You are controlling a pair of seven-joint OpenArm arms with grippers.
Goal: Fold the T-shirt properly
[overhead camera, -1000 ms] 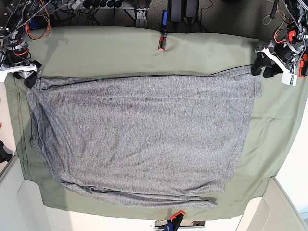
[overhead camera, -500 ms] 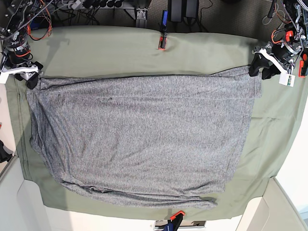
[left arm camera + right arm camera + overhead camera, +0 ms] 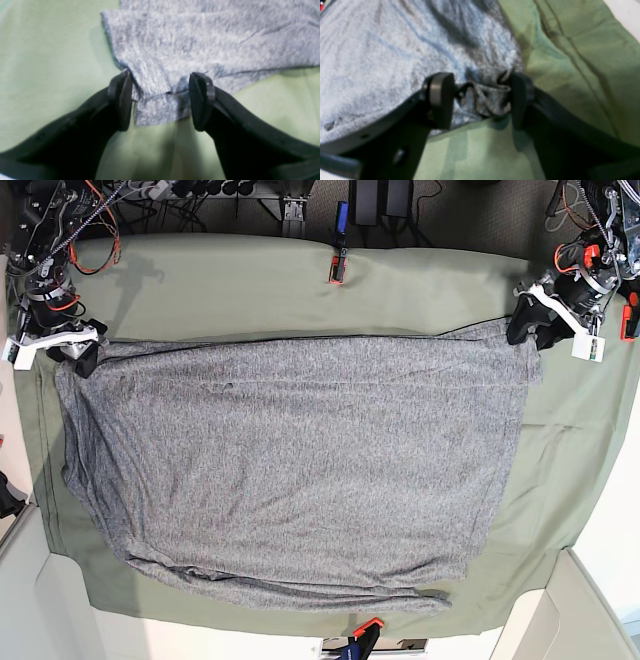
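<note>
You have the shirt [image 3: 290,470] spread flat on the desk [image 3: 250,280], each spread hand, left [image 3: 160,102] and right [image 3: 477,100], straddling a far corner, apparently ready to pinch for the fold.

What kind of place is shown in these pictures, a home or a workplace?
Most likely a robotics lab or test bench, not a home. A table cloth is clipped down with clamps, loose cables hang behind it, and two robot grippers, left and right, work on a T-shirt.
</note>
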